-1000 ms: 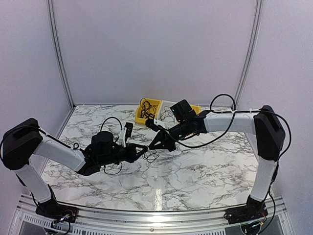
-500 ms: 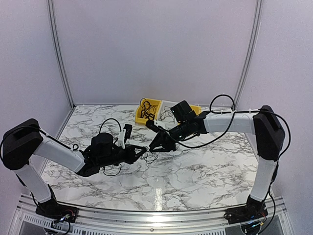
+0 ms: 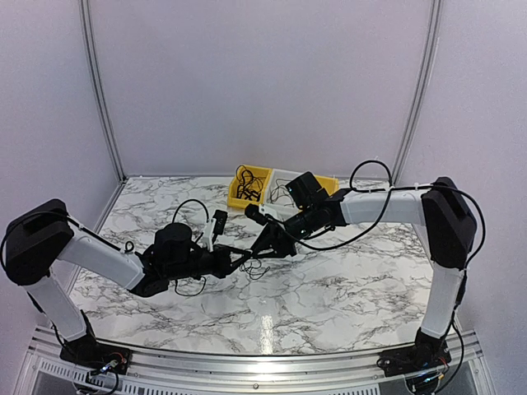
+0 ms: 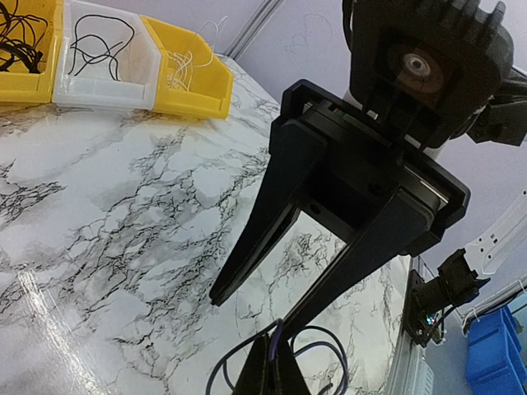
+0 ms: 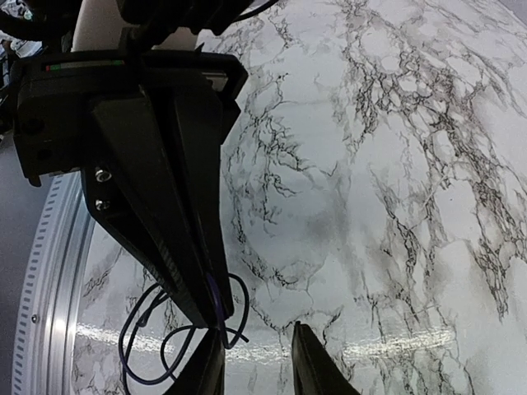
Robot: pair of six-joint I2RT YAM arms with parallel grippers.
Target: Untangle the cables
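The left gripper [image 4: 274, 362] is clamped tight on a thin dark cable [image 5: 123, 339], which hangs from its tip in a few loose loops over the marble table [image 5: 395, 164]; whether the loops touch the table I cannot tell. The right gripper [image 5: 257, 341] sits just beside the left gripper, nearly tip to tip, its jaws parted with the cable between them. Well beyond the left gripper stand the bins [image 4: 193, 86], with other strands lying in them.

The cable looks very light and limp, so it will likely sag and swing rather than hold a shape, and its smooth skin may slip from a loose pinch. The best hold is probably just below the left gripper's tip, where the strand is steadiest, with the fingers closed fully and any pull kept gentle so no knot tightens
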